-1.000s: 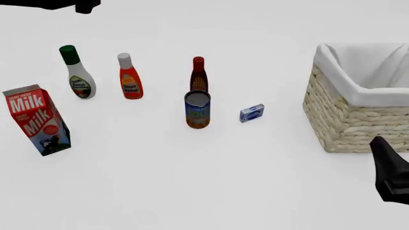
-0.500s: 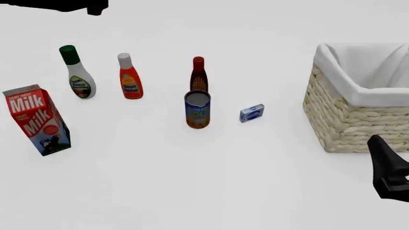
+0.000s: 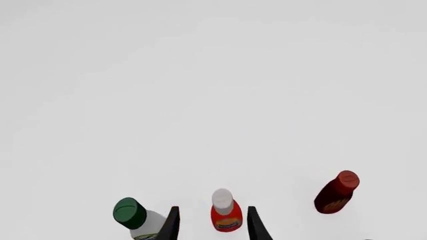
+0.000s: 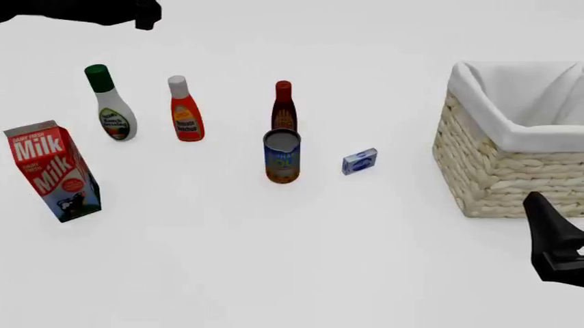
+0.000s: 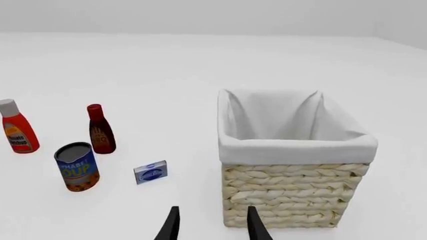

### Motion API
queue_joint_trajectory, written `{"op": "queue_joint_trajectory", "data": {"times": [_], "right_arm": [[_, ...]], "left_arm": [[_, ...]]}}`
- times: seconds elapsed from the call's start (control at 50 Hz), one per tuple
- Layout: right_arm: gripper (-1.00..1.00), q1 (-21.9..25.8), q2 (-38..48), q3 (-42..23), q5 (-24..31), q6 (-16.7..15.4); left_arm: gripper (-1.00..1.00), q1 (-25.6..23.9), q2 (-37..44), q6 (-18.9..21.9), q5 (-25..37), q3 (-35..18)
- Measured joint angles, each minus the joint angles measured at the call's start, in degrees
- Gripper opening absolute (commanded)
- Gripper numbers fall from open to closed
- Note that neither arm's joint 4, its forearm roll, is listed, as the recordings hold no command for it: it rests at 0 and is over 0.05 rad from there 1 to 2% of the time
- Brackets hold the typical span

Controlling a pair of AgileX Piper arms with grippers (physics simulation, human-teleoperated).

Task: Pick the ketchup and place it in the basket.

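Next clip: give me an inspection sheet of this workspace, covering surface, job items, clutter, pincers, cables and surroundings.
Surface: plain white table, no marks seen.
Job's things: ketchup upright, ungrasped; basket at right, nothing seen on the visible white lining.
Clutter: green-capped bottle, dark red-capped bottle, soup can, small blue box, milk carton, all apart.
Pincers: left pincer open, ketchup framed between its fingertips in the left wrist view; right pincer open, holding nothing, near the basket.
Cables: nothing seen.
Surroundings: nothing seen beyond white background.
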Motion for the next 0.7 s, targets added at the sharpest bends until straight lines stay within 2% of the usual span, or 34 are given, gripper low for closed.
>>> {"op": "queue_joint_trajectory", "data": {"times": [0.7], "right_arm": [[1.00, 0.03, 2.42, 0.00, -1.85, 0.10]], "left_arm": [[1.00, -0.42, 6.77, 0.14, -1.66, -3.11]]}}
